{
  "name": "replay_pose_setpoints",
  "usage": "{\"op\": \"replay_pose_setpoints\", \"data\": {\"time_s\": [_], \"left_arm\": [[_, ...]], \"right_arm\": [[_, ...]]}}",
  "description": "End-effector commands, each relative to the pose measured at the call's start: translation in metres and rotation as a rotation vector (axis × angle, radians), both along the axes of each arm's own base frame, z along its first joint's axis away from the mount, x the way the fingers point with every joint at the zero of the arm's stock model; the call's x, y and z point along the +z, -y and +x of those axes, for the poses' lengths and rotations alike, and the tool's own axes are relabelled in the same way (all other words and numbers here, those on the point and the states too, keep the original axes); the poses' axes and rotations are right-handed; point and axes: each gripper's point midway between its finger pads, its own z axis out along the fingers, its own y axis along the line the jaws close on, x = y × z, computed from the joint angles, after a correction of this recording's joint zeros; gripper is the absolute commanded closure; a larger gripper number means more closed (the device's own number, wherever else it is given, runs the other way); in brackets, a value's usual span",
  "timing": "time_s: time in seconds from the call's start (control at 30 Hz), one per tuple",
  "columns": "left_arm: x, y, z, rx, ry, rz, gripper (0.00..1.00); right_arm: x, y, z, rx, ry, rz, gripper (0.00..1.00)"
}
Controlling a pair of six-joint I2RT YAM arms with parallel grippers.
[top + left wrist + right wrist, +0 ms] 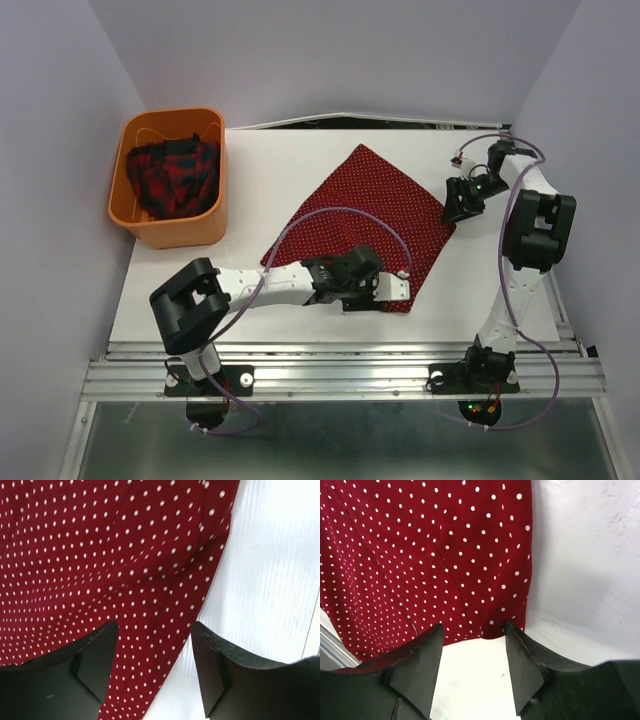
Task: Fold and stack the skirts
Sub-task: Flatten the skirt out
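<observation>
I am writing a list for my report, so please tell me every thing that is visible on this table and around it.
polka-dot skirt: one, dark red with white dots, spread flat mid-table
plaid skirt: one, red and dark check, bunched inside the basket
basket: one, orange, at the table's far left corner
table: one, white, under the polka-dot skirt
left gripper: one, black, open, over the polka-dot skirt's near corner
right gripper: one, black, open, at the polka-dot skirt's right corner
</observation>
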Motion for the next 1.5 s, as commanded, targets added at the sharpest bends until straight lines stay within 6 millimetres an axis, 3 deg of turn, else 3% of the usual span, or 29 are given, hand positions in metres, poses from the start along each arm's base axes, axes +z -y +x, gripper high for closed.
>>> {"op": "replay_pose_setpoints", "data": {"time_s": [0.0,0.17,0.63,0.8,1.1,1.27,1.33,1.47], "left_arm": [[0.018,0.030,0.002,-0.033,0.066,-0.061,0.29],[0.009,0.043,-0.008,-0.079,0.065,-0.043,0.29],[0.001,0.058,0.006,-0.031,0.095,-0.047,0.29],[0.006,0.058,0.005,-0.039,0.101,-0.050,0.29],[-0.014,0.059,0.010,-0.026,0.113,-0.023,0.29],[-0.026,0.053,0.011,-0.020,0.118,-0.002,0.29],[-0.029,0.051,0.009,-0.021,0.107,0.001,0.29],[-0.032,0.048,0.004,-0.030,0.086,0.001,0.29]], "right_arm": [[0.017,-0.003,0.000,0.001,0.036,0.021,0.45],[0.015,-0.002,-0.003,0.009,0.030,0.015,0.48],[0.014,0.001,-0.016,0.054,0.045,-0.045,0.48],[0.013,0.000,-0.014,0.062,0.052,-0.059,0.50],[0.019,0.008,0.003,0.036,0.112,-0.129,0.49],[0.013,0.011,0.005,0.027,0.106,-0.144,0.65],[0.012,0.014,0.009,0.006,0.122,-0.162,0.80],[0.009,0.020,0.014,-0.010,0.135,-0.195,0.98]]}}
